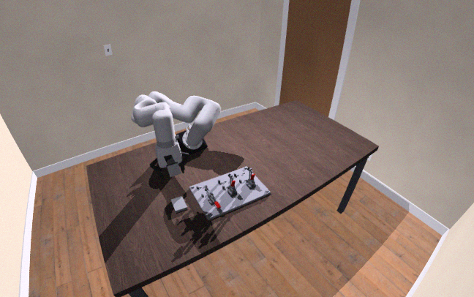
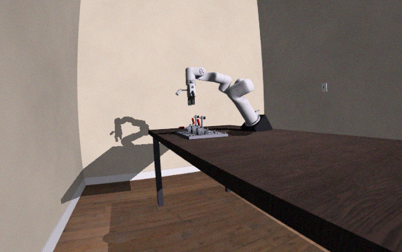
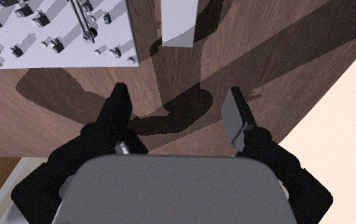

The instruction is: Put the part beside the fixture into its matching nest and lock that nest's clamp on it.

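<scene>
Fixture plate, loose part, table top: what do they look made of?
Fixture plate: looks like matte light-grey metal, flat and uniform, no grain; could be painted.
Part: same pale grey matte look, plain slab with crisp edges in the wrist view; likely metal, plastic not excluded.
Table top: dark brown wood or wood veneer, visible grain streaks, low sheen.

On the dark wooden surface (image 1: pixel 300 146) you have the flat grey fixture plate (image 1: pixel 262 191) as your landmark. The small grey rectangular part (image 1: pixel 178 204) lies flat on the surface just beside the plate's left short end, apart from it. Three clamps stand in a row on the plate. Behind the plate, high above the surface, the white arm's gripper (image 2: pixel 191 102) hangs with fingers spread wide.
</scene>
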`<control>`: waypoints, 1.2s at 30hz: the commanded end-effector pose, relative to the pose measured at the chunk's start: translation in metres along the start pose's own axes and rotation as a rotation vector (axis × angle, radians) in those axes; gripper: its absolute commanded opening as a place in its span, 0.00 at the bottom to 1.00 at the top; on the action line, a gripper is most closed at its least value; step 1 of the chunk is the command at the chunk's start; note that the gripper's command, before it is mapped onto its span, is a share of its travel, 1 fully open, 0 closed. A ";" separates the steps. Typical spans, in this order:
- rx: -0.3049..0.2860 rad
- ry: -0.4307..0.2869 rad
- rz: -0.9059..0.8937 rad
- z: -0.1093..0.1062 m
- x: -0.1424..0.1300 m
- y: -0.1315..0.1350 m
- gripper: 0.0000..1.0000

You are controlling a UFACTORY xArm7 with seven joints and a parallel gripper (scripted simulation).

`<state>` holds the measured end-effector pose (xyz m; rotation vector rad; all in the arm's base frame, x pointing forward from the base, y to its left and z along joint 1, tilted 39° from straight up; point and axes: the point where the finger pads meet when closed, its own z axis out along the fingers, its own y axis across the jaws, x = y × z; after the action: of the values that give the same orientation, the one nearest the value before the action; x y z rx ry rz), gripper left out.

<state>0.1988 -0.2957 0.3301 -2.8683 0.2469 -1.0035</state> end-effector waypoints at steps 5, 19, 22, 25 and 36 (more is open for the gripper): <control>-0.002 0.003 0.001 0.006 0.000 0.000 1.00; -0.002 0.003 0.001 0.050 0.000 0.001 1.00; -0.002 0.003 0.001 0.065 0.000 0.001 1.00; -0.002 0.003 0.001 0.081 0.001 0.001 1.00; -0.002 0.003 0.001 0.119 0.001 0.001 1.00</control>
<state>0.2632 -0.2912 0.2495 -2.8688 0.2451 -1.0001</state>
